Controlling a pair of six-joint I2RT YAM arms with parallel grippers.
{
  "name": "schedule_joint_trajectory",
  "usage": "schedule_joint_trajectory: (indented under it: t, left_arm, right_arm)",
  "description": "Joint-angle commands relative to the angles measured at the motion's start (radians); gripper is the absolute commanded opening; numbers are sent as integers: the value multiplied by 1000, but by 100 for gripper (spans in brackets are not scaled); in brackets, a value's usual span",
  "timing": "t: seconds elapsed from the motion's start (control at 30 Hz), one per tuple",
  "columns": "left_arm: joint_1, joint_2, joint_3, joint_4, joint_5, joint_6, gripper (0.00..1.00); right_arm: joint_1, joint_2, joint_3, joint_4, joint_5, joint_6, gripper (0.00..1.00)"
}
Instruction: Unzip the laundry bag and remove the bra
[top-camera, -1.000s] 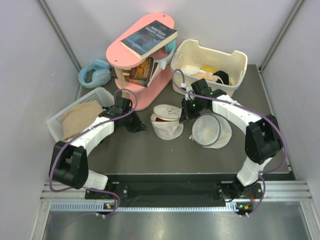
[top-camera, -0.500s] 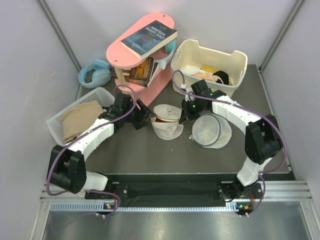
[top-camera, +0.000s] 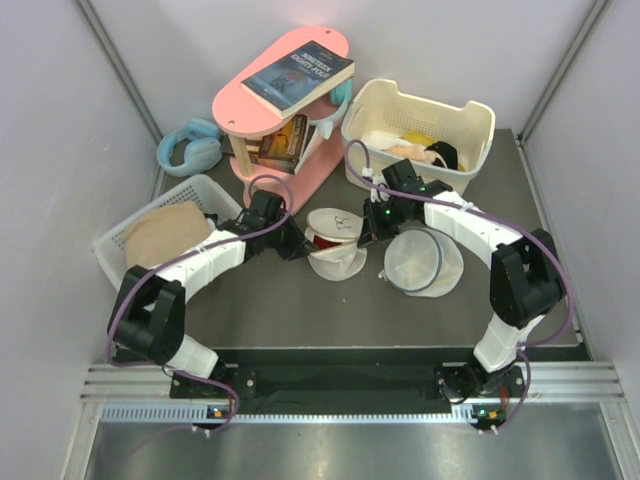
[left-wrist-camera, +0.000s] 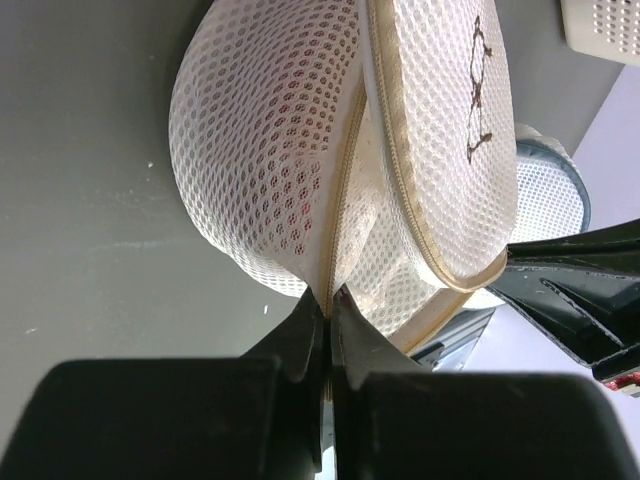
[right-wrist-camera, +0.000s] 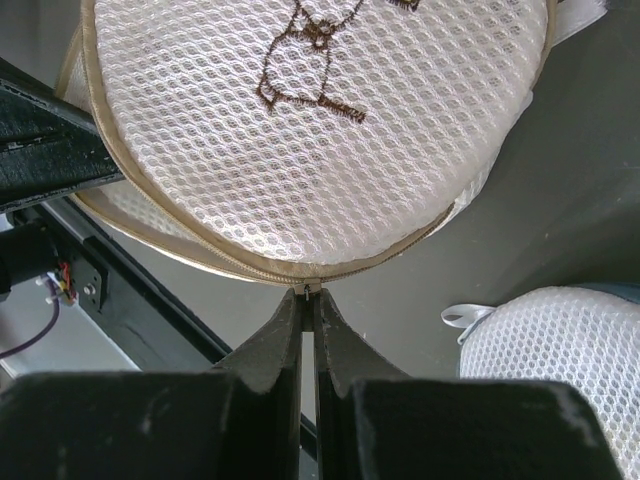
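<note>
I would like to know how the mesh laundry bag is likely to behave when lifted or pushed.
The laundry bag is thin open mesh, so probably light. Its dome holds its shape, so likely springy rather than floppy. Resting on its curved side, it may rock or roll if pushed.

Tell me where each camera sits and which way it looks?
Top camera: above and behind the robot, looking down at the table; the left arm and right arm show whole.
Left wrist: rides the left arm, faces the laundry bag; the left tool shows, shut on its seam.
Right wrist: rides the right arm, faces the bag's drawing side; the right tool shows, pinching the zipper.
All three share the laundry bag.
</note>
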Motion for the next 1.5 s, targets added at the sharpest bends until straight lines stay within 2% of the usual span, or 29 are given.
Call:
schedule_joint_trajectory:
  t: [0.0, 0.47, 0.87, 0.9, 0.93, 1.0, 1.03, 1.13, 1.27, 1.47]
  left_arm:
    - [1, -6, 49, -17, -23, 29, 0]
    - [122, -73, 7, -99, -25, 118, 0]
    - [121, -49, 46, -86, 12, 160, 0]
    - [119, -46, 49, -86, 18, 164, 0]
    - [118, -44, 49, -83, 24, 172, 0]
    - [110, -33, 46, -72, 43, 174, 0]
    - [96, -30, 41, -61, 47, 174, 0]
    - [58, -15, 43, -41, 47, 174, 0]
    - [29, -6, 50, -37, 40, 168, 0]
    - [10, -13, 46, -29, 32, 152, 0]
  right_arm:
    - [6, -60, -13, 28, 18, -17, 0]
    - [-95, -63, -71, 8, 55, -94, 0]
    - [-103, -49, -32, -32, 51, -113, 1]
    - [-105, -55, -21, -44, 49, -117, 5]
    - [-103, -70, -9, -55, 51, -123, 18]
    - [-105, -83, 37, -96, 46, -140, 33]
    - [-105, -95, 54, -107, 45, -145, 48]
    - [-102, -113, 119, -129, 29, -157, 66]
    - [-77, -123, 185, -97, -1, -151, 75]
    - [4, -45, 206, -28, 6, -137, 76]
